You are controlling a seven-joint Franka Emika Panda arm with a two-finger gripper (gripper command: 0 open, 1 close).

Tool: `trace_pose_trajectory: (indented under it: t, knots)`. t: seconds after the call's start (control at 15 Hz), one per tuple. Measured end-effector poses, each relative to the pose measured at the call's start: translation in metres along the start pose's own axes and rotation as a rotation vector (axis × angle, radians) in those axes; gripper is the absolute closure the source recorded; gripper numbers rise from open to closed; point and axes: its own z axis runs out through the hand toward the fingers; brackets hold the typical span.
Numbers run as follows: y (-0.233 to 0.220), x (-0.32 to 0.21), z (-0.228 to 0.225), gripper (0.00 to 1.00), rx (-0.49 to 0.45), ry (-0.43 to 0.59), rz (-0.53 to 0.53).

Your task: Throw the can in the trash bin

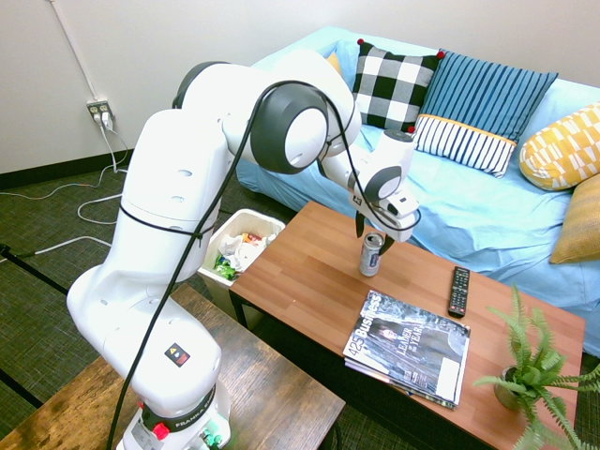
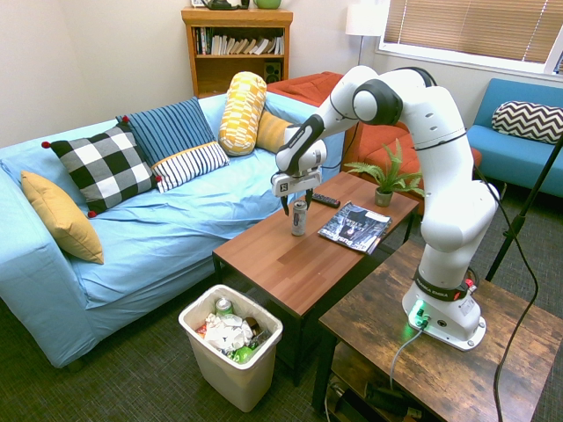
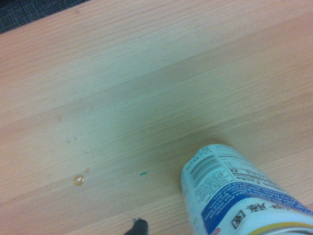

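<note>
Left of the can [image 1: 371, 255], beyond the table's end: the bin [image 1: 212, 273]; a loose grip could drop your load en route. Centre: your gripper [image 1: 375, 240], fingers apart astride the upright can; uneven closing could topple it.

White, rounded arm [image 1: 173, 178] — charcoal joint caps, black cable

On the near magazine [image 1: 409, 345] on the coffee table, I read "425 Business" and "LEADER OF THE YEAR". My arm's base band [image 1: 178, 412] bears "FRANKA". The can [image 3: 244, 196] carries small print and East Asian characters, too blurred for me to read fully.
</note>
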Motion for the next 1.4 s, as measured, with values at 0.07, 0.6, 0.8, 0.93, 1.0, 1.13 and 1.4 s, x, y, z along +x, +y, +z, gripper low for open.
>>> trace_pose_trajectory:
  t: [0.07,0.6,0.8,0.93,1.0,1.13,1.4]
  knots:
    - [0.0,0.0,0.0,1.0,0.001,-0.001,0.002]
    - [0.0,0.001,-0.003,1.0,0.012,-0.009,0.001]
    - [-0.02,-0.024,-0.051,1.0,0.058,0.018,-0.046]
    - [-0.035,-0.055,-0.097,1.0,0.081,0.047,-0.08]
    - [-0.042,-0.073,-0.122,1.0,0.093,0.068,-0.096]
    - [-0.055,-0.113,-0.158,1.0,0.109,0.099,-0.129]
    - [-0.088,-0.217,-0.187,1.0,0.119,0.15,-0.211]
